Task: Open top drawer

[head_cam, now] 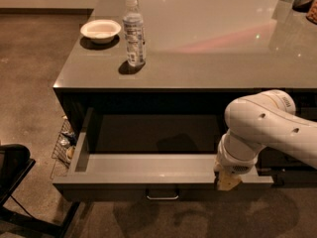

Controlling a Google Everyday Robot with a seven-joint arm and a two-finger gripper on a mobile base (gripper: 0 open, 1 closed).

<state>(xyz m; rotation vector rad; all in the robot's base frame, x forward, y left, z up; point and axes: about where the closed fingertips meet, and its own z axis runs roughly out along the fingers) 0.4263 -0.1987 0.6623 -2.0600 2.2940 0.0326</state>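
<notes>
Your claw [229,180], state indiscernible, rests at 4 o'clock on the front rim of the top drawer [143,163], likely for pulling.

One pincer [229,181] sits at the front rim of one open top drawer [148,168]. Up-left of the pincer, one desk [213,53] carries one bottle [133,31] and one bowl [100,30].
</notes>
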